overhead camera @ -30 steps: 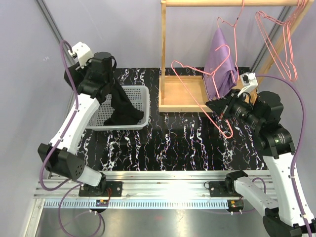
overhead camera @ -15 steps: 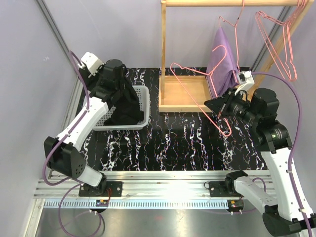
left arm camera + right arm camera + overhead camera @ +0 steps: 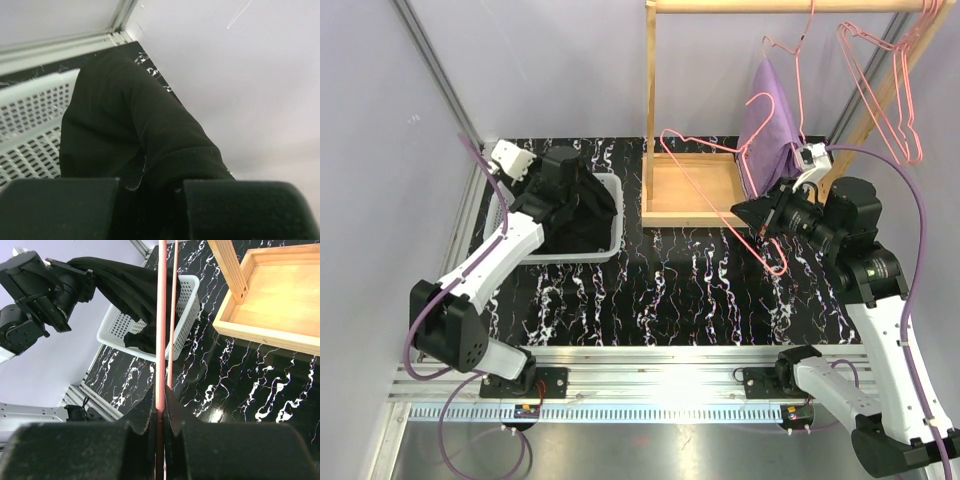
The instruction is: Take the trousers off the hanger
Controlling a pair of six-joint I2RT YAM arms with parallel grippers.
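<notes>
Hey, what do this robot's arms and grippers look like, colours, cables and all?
Both the left arm and right arm are white shells joined by round black joints, each trailed by a looping purple cable. A small white camera box sits at each wrist. The left gripper and right gripper have blocky matte-black fingers.

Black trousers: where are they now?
The black trousers hang at left in the top view, gripped by the left claw, draping into the white basket.

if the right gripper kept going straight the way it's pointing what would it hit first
Past the pink hanger clamped in the right gripper, most likely the white basket with the black trousers; if its line dips, the table first. Depth is unclear.
</notes>
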